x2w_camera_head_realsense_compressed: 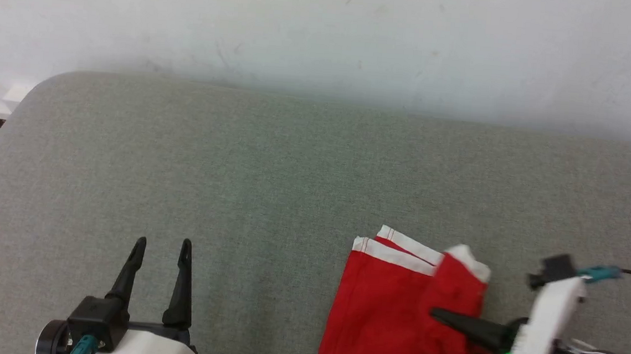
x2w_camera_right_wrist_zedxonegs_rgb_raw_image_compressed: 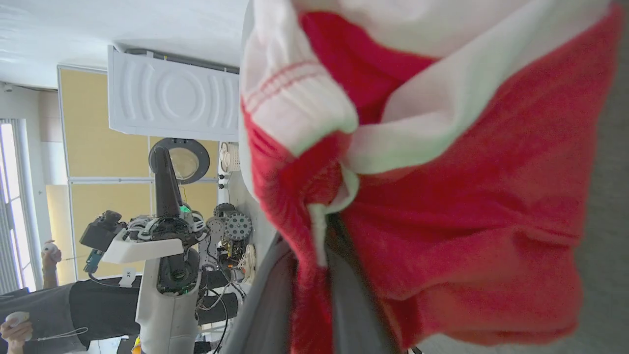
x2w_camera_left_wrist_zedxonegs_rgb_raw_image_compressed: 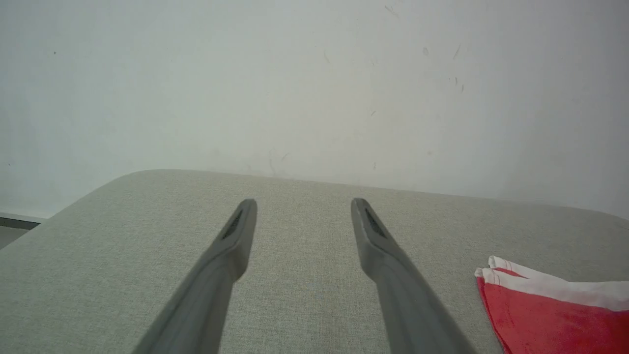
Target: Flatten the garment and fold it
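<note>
Grip first: my right tool [x2w_camera_head_realsense_compressed: 439, 316] pinches the garment [x2w_camera_head_realsense_compressed: 378, 309] by a flap at four o'clock, to fold it over; left tool [x2w_camera_head_realsense_compressed: 162, 242] hangs wide at seven, out of the way.

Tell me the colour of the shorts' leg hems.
White hems on red shorts; clearest in head view.

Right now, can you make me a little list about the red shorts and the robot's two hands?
garment: red shorts, mostly flat with the right part lifted, white-trimmed hems pointing toward the wall
surface: grey padded top, shorts lie on it
right gripper: shut on a fold of the shorts
left gripper: open, empty, off to the left of the shorts, not touching them
fold: not neat yet
</note>
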